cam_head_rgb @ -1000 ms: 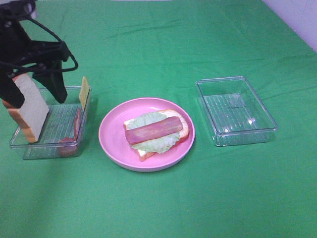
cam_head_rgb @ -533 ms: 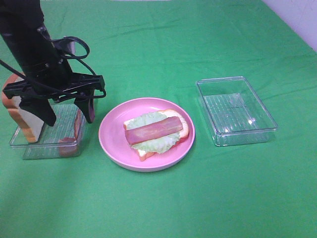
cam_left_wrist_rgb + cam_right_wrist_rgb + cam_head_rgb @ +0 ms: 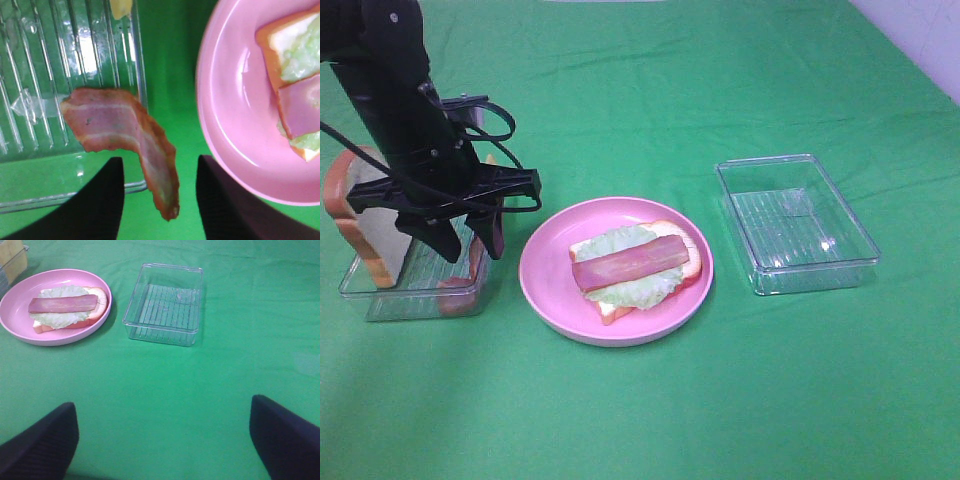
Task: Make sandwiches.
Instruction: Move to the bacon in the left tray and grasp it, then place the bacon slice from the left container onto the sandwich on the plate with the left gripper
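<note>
On the pink plate lies an open sandwich: a bread slice topped with lettuce and a bacon strip, also seen in the right wrist view. My left gripper hangs over the right end of the left tray. Its jaws are open, one on each side of a loose bacon strip that drapes over the tray's edge. The strip's tip lies between the fingers without touching them. A second bread slice stands upright in that tray. A yellow cheese piece shows at the tray's far side. My right gripper is wide open over bare cloth.
An empty clear tray sits right of the plate, also seen in the right wrist view. Green cloth covers the whole table. A pale wall edge shows at the back right corner.
My left arm swung right from the upright bread slice and came down over the tray's bacon end. Its jaws have narrowed. The right arm and the plate stayed still.
</note>
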{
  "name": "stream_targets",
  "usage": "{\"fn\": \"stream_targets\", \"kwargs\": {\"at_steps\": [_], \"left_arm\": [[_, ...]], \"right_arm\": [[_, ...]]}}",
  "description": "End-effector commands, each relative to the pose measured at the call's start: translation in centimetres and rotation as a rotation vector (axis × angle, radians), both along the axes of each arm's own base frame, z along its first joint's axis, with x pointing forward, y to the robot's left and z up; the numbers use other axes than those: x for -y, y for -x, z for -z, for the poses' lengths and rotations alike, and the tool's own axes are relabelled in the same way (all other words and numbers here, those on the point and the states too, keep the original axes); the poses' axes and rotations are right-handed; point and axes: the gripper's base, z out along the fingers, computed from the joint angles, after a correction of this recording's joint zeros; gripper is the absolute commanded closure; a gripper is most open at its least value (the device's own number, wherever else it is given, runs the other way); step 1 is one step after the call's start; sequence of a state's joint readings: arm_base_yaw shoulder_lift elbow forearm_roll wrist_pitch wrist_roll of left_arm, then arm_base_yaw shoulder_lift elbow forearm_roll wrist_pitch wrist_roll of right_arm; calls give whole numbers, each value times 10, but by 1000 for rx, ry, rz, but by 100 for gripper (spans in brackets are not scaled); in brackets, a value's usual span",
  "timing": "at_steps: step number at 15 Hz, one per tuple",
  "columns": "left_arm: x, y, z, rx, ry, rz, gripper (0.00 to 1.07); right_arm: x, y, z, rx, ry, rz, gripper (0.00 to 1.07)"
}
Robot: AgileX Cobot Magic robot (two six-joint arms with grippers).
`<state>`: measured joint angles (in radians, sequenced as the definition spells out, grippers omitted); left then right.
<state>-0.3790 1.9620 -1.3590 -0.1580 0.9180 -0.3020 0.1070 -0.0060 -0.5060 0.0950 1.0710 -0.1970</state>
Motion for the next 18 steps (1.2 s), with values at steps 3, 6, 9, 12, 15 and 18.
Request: {"fn": "stream_targets", "kwargs": {"at_steps": [3,6,9,12,15,18], "left_arm": [[3,-5,0,57,15,-7,97],[3,-6,0,63,17,-8,107],[5,-3,-12,75,59,-28,107],[3,8,-56,137,111,-19,107],[9,17,-87,199,245,-8,107],[28,19,-104,231,488,14,107]], "right_arm": [[0,2,0,19,5,-8,20],[0,2,0,19,5,-8,20],[0,2,0,19,5,-8,20],[0,2,0,19,5,-8,20],[0,2,0,19,5,-8,20],[0,2,0,19,5,-8,20]]}}
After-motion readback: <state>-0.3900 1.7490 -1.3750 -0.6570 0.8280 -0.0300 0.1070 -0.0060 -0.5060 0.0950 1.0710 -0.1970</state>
